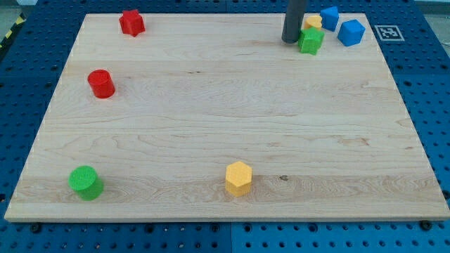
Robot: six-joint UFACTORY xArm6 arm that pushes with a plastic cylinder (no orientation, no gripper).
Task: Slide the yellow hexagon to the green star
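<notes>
The yellow hexagon (pixel 238 178) sits near the view's bottom edge of the wooden board, about mid-width. The green star (pixel 311 41) lies at the view's top right, touching a small yellow block (pixel 313 22) behind it. My tip (pixel 290 40) rests on the board just to the left of the green star, far from the yellow hexagon.
Two blue blocks (pixel 329 17) (pixel 351 32) sit right of the green star. A red star (pixel 131 22) is at the top left, a red cylinder (pixel 101 83) at the left, a green cylinder (pixel 86 183) at the bottom left. The board (pixel 211 105) lies on a blue pegboard.
</notes>
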